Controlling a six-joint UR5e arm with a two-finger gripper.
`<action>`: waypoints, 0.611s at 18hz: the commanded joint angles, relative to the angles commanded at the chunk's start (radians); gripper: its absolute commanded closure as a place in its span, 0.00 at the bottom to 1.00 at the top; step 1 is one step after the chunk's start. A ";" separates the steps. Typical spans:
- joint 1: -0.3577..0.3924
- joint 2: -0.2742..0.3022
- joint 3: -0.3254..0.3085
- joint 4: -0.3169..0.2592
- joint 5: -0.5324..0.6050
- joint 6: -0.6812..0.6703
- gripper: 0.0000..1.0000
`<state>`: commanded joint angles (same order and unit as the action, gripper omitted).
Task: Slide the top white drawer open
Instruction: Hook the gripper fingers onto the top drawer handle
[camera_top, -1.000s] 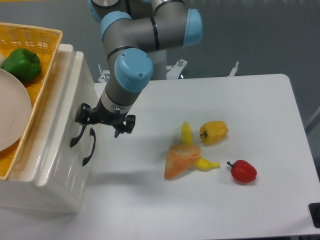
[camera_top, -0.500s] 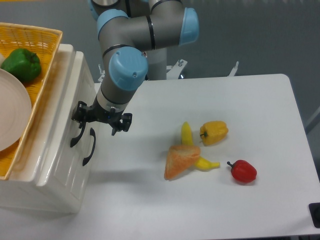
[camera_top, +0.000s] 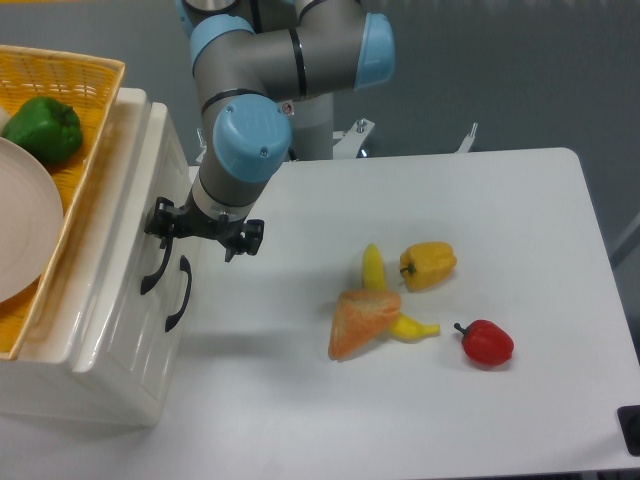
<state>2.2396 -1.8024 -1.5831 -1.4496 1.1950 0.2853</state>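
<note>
A: Fixed camera view, item one — what is recorded at the cabinet?

B: A white two-drawer cabinet (camera_top: 110, 330) is seen at the left edge of the white table (camera_top: 480, 260). The top white drawer (camera_top: 150, 190) is the upper of the two fronts, and its curved black handle (camera_top: 155, 268) is seen just below the tool. The lower white drawer (camera_top: 150, 330) is marked by a like handle (camera_top: 178, 295). No gap is shown around the top front; it is seen closed.

A: Item two — the tool?

B: The gripper (camera_top: 190, 228) is held at the upper end of the top handle, close against the drawer front. Its black fingers are seen spread, and the handle is not caught between them.

A: Item three — goods atop the cabinet?

B: A yellow woven basket (camera_top: 80, 110) is listed, holding a green bell pepper (camera_top: 45, 128) and a pale plate (camera_top: 20, 220).

A: Item four — goods on the table?

B: A yellow bell pepper (camera_top: 428, 264), a red bell pepper (camera_top: 486, 342), an orange wedge-shaped piece (camera_top: 362, 320), and one yellow banana partly covered by it are listed, well apart from the cabinet.
</note>
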 joint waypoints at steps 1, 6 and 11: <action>0.000 -0.002 0.000 0.000 -0.002 0.000 0.00; 0.000 -0.003 0.009 0.002 -0.002 0.006 0.00; -0.006 -0.008 0.009 0.008 -0.002 0.012 0.00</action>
<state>2.2335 -1.8101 -1.5739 -1.4420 1.1934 0.2976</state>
